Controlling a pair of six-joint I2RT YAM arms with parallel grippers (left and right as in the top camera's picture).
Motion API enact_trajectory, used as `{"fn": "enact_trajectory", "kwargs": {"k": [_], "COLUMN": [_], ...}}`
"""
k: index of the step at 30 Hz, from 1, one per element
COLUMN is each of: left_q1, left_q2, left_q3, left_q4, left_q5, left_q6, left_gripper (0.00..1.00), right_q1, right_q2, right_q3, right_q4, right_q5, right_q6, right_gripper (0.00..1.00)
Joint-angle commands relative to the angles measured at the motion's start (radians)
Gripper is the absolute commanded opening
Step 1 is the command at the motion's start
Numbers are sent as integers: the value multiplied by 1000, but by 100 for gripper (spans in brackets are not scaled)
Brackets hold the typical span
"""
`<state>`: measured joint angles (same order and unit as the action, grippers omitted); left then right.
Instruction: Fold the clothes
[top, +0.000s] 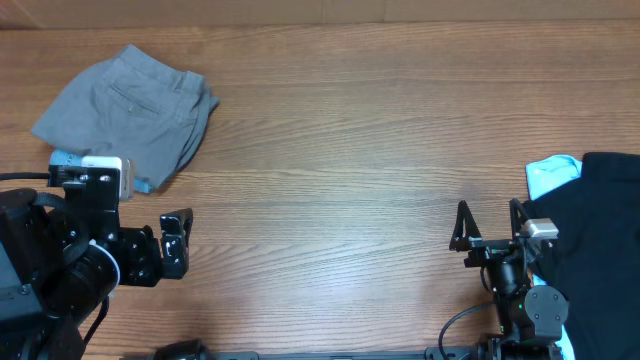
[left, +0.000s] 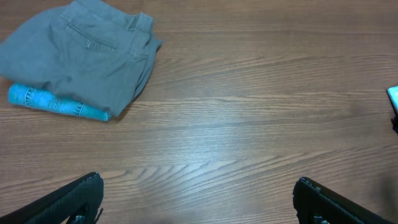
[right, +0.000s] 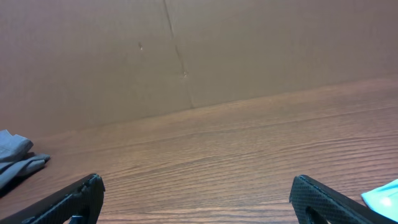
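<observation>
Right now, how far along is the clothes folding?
Looks done: the grey shorts lie folded at the far left of the table, on top of a turquoise denim piece. In hand: nothing; the left gripper and right gripper are both open and empty. Left: the black garment and light blue garment at the right edge, cut off by the frame.

Table (top: 340, 150): was smooth wood-grain with a faint sheen. Grey shorts (top: 130, 105): were matt woven cloth. Blue garment (left: 56, 104): looked denim-like and speckled. Black garment (top: 600, 230): was matt cloth. Backdrop (right: 186, 50): was matt brown board.
</observation>
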<state>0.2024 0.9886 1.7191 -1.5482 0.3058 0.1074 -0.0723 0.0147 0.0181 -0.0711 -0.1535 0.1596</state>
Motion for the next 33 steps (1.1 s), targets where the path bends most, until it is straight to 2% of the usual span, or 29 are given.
{"fn": "enact_trajectory", "kwargs": {"k": [1,12,21,23,26,28,33], "left_q1": [-10,-11,-126,-151,-200,-222,-230], "left_q2": [-1,-1,-50,-81,-156,-226,-396], "left_q3": [-2,-2,-8,-44,-174,-302,-625], "left_q4": [3,5,8,89,307,470,744], "left_q5": [-2,-2,-29,-21,3,18,56], "left_q6": [-10,-10,-6,-7,-7,-7,-11], "left_gripper": [100,100,100,100,100,100,100], "right_q1": [-7,-7,-7,-7,-7,-7,-7], "right_q2": [-12,-12,-12,-12,-12,-12,-12], "right_q3": [-10,-10,-10,-10,-10,-10,-10], "right_q4": [6,6,6,6,6,6,6], "right_q5": [-5,-5,-5,-5,-5,-5,-5], "right_q6": [-4,-4,-4,-4,-4,-4,-4], "right_gripper": [100,100,100,100,100,100,100]}}
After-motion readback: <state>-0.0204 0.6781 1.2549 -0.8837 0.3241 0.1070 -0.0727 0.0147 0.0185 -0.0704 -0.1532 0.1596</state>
